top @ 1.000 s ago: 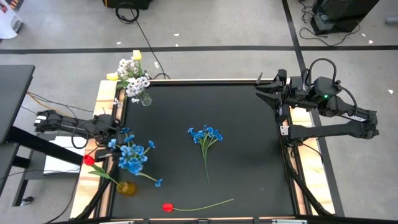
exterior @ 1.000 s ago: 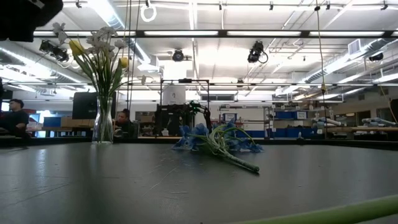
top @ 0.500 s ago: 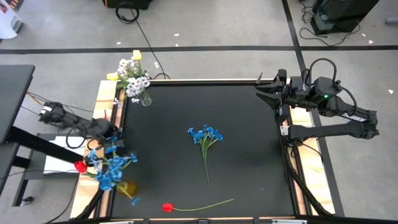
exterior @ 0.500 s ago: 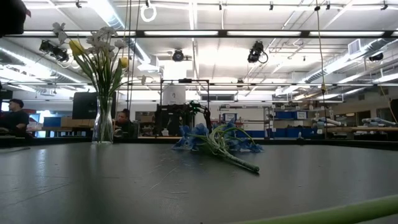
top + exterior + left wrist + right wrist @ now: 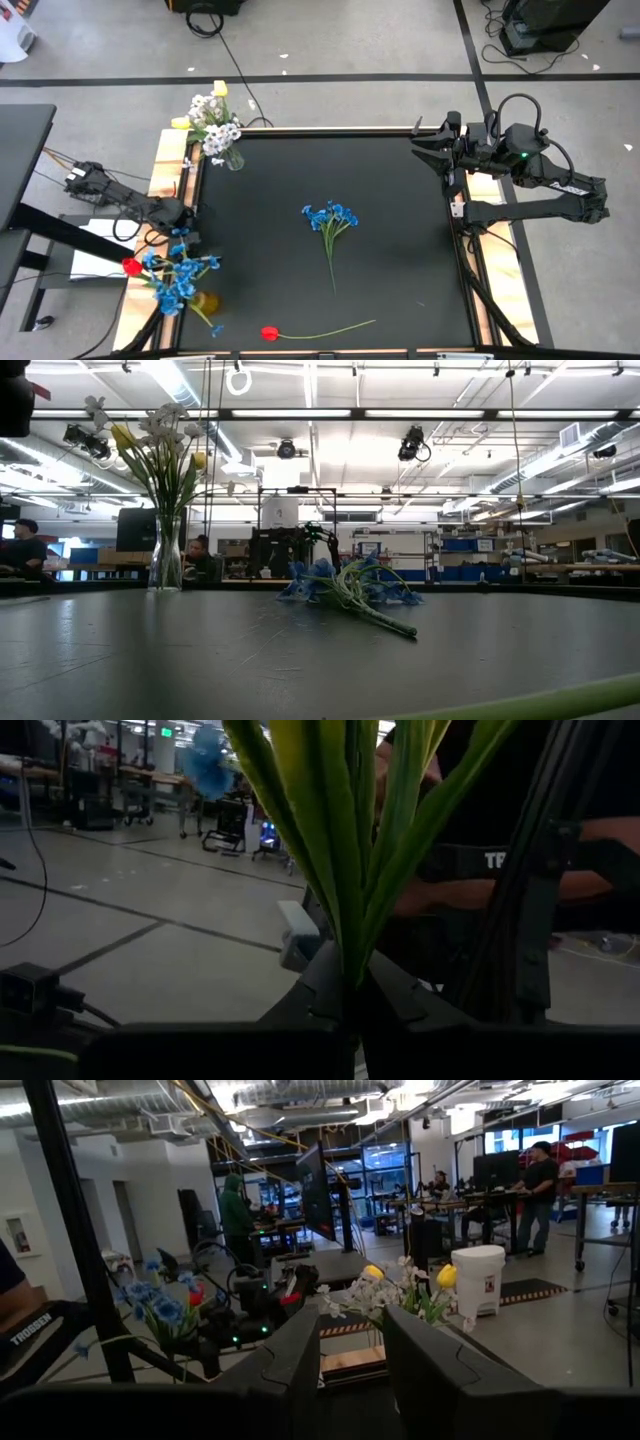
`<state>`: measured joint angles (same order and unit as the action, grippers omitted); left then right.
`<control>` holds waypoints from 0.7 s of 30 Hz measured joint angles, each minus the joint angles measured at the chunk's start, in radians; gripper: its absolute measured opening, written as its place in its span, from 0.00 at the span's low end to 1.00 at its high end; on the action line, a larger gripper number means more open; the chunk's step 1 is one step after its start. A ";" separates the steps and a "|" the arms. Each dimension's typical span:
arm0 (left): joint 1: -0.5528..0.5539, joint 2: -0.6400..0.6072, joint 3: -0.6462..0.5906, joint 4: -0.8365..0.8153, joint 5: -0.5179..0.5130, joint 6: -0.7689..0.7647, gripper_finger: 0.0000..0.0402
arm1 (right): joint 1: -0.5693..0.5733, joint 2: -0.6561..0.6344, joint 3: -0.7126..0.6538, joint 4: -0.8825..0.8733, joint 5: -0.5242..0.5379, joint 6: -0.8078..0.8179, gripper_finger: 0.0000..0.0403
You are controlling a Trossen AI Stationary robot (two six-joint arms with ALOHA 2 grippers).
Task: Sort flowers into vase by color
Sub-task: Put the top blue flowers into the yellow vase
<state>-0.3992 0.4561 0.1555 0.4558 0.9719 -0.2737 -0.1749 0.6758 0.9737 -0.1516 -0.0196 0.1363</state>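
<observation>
Nearest the front edge, a red tulip (image 5: pixel 269 332) lying loose on the table (image 5: pixel 400 250), with an amber vase (image 5: pixel 205 302) at the front left corner and, just above it, the left gripper (image 5: pixel 178 238) pinched tight on the green stalks of a blue bunch (image 5: pixel 175 280) with a red bloom beside it. Farther in, a second blue bunch (image 5: pixel 330 217) flat at mid-table, untouched. At the back, white and yellow flowers (image 5: pixel 213 118) already in a clear vase (image 5: pixel 233 158) and the right gripper (image 5: pixel 418 150) parked at the far right corner, fingers partly spread and empty; judged roughly half done.
</observation>
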 joint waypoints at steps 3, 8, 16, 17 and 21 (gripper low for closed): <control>0.000 0.000 0.000 0.002 0.018 0.022 0.04 | 0.000 0.000 0.000 0.000 0.000 0.000 0.30; 0.000 0.000 0.000 0.002 0.019 0.024 0.10 | 0.000 0.000 0.000 0.000 0.000 0.000 0.30; 0.016 0.000 0.000 0.102 0.022 -0.095 0.32 | 0.000 0.000 0.000 0.000 0.000 0.000 0.30; 0.022 0.000 0.000 0.125 0.022 -0.124 0.36 | 0.000 0.000 0.000 0.000 0.000 0.000 0.30; 0.046 0.000 0.001 0.200 0.022 -0.235 0.48 | 0.000 0.000 0.000 0.000 0.000 0.000 0.30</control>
<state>-0.3530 0.4560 0.1566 0.6557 0.9937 -0.5090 -0.1749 0.6758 0.9737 -0.1518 -0.0193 0.1362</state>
